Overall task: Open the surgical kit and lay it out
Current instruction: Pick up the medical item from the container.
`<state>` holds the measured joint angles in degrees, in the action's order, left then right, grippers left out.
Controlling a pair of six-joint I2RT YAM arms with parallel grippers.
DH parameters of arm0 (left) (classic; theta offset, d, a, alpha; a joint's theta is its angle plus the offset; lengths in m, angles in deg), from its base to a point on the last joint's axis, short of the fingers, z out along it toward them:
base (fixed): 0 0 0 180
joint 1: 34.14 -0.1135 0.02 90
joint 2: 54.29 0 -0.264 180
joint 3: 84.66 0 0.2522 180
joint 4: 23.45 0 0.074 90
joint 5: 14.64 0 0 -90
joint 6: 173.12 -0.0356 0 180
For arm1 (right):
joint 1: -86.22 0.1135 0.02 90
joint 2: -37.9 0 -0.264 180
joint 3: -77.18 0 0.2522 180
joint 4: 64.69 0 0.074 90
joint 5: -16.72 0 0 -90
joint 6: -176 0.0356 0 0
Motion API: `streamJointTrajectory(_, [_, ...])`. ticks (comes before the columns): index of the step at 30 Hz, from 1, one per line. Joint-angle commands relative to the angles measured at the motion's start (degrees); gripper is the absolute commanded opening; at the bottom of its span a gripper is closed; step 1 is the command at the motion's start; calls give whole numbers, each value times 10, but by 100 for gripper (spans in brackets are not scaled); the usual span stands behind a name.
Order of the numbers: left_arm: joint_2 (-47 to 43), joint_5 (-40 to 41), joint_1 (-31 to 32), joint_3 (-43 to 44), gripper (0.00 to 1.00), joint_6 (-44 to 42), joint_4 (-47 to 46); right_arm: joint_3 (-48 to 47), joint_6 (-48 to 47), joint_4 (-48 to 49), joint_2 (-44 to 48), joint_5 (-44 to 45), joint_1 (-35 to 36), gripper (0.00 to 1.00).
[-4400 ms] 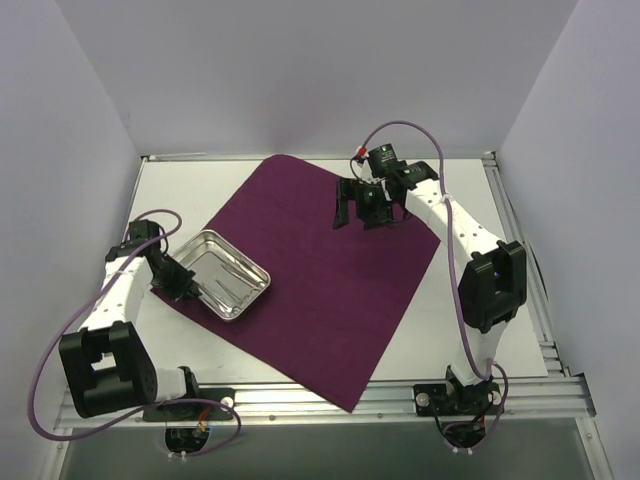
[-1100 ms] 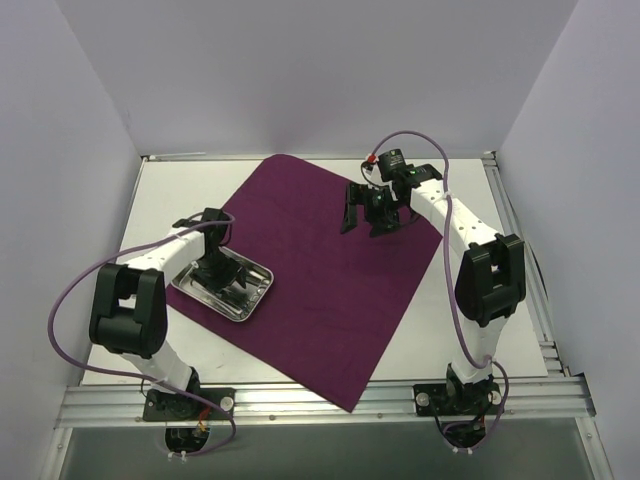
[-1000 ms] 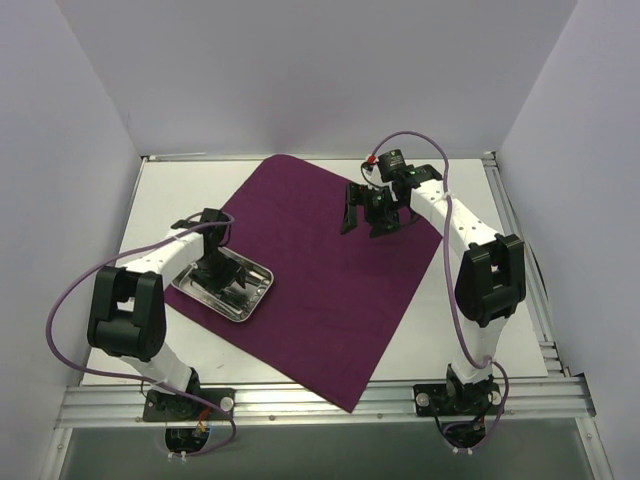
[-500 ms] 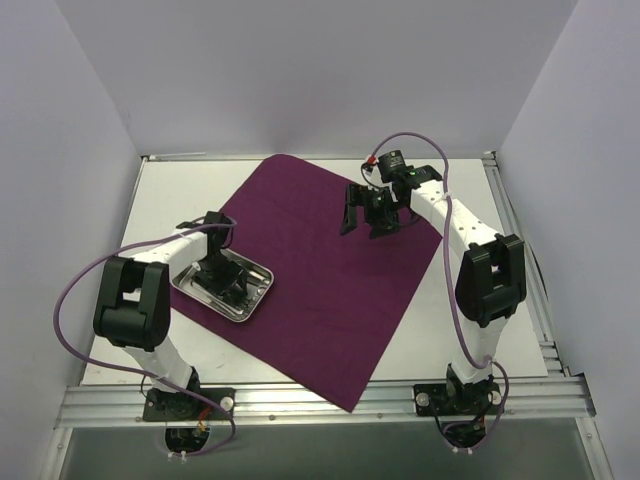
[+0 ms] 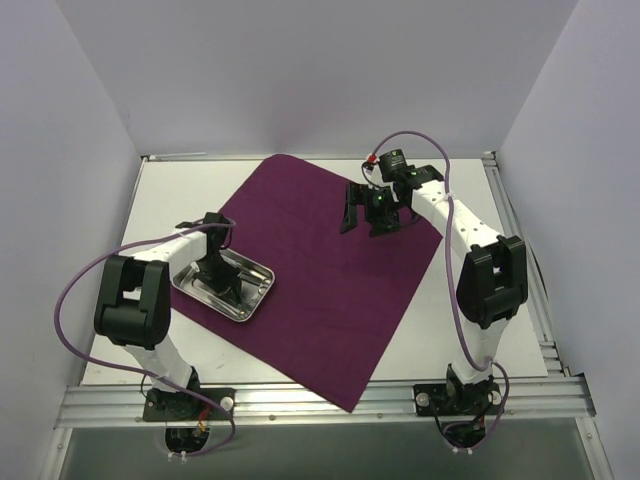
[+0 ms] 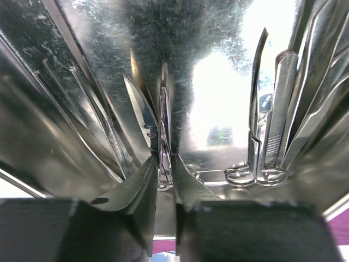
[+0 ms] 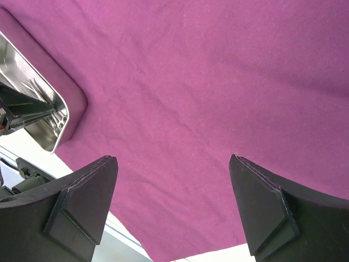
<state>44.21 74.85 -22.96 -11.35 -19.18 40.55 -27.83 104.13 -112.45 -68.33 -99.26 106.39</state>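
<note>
The dark magenta cloth (image 5: 330,290) lies spread flat on the table. The shiny steel tray (image 5: 180,285) sits on its left corner. My left gripper (image 5: 218,272) reaches down into the tray (image 6: 218,98). In the left wrist view its jaws (image 6: 164,164) pinch the ring end of thin scissors (image 6: 163,120) that lie on the tray floor. Another ring-handled instrument (image 6: 256,131) and several slim ones lie to the right. My right gripper (image 5: 372,218) hangs open above the cloth (image 7: 207,82) near its far right part, with nothing between its fingers (image 7: 173,158).
White tabletop (image 5: 180,190) shows around the cloth on the left and the right. Grey walls close in three sides. An aluminium rail (image 5: 320,400) with both arm bases runs along the near edge. The tray's corner (image 7: 38,109) shows at the left of the right wrist view.
My left arm has shifted a little over the tray and dropped lower, and its jaws have closed on the scissors in the last half second. The right gripper has barely shifted.
</note>
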Motion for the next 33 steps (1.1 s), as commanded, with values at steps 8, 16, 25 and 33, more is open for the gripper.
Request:
streamJointTrajectory(8, [-30, 27, -9, 20, 4, -29, 0, -5, 3, -5, 28, -6, 2, 86])
streamJointTrajectory(16, [-99, 47, -13, 81, 2, -46, 62, -18, 4, -6, 16, -4, 15, 86])
streamJointTrajectory(25, [-108, 1, -7, 131, 2, -155, 55, -32, -7, 19, -1, -92, 37, 83])
streamJointTrajectory(33, [-131, -93, 10, 156, 2, -276, 8, -46, -34, 82, -8, -238, 99, 73])
